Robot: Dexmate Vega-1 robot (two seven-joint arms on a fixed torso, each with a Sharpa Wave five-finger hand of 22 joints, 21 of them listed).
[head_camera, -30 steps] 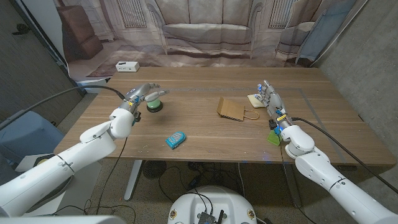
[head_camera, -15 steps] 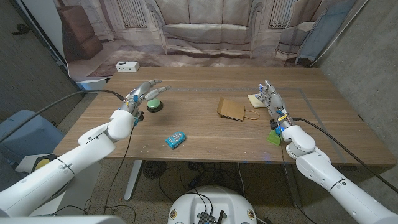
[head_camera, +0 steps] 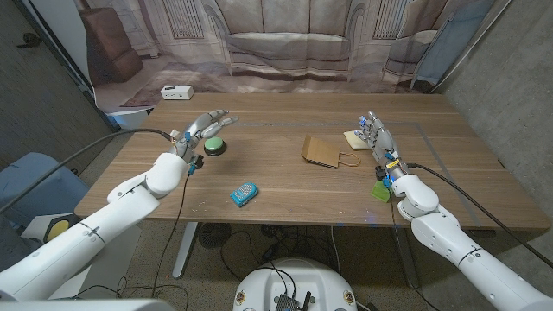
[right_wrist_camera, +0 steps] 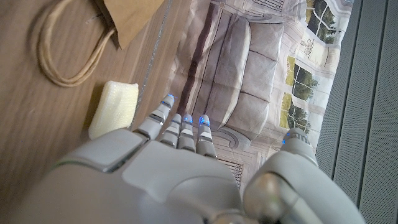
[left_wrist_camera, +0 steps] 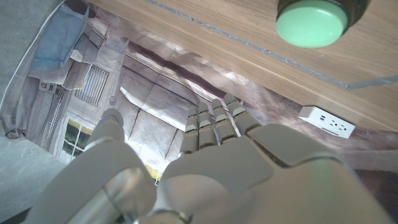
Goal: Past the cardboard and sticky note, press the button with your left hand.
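A green button (head_camera: 214,145) on a black base stands on the left half of the wooden table (head_camera: 285,186). My left hand (head_camera: 204,128) hovers just left of and above it, fingers stretched out and apart, holding nothing. In the left wrist view the button (left_wrist_camera: 309,25) is separate from the left hand (left_wrist_camera: 211,162). A brown paper bag (head_camera: 323,152) lies mid-table, with a pale yellow sponge (head_camera: 354,136) to its right. My right hand (head_camera: 378,138) stands beside the sponge with straight fingers, empty. The right wrist view shows the bag (right_wrist_camera: 127,18), sponge (right_wrist_camera: 115,109) and right hand (right_wrist_camera: 168,168).
A small blue packet (head_camera: 244,193) lies near the front middle of the table. A green item (head_camera: 381,190) sits by my right wrist. A white power strip (head_camera: 176,92) lies on the table at the far left corner, also seen as a power strip (left_wrist_camera: 326,121) from the left wrist.
My left hand has crept forward and a little up, its fingers now reaching past the button's far side. The right arm has not moved.
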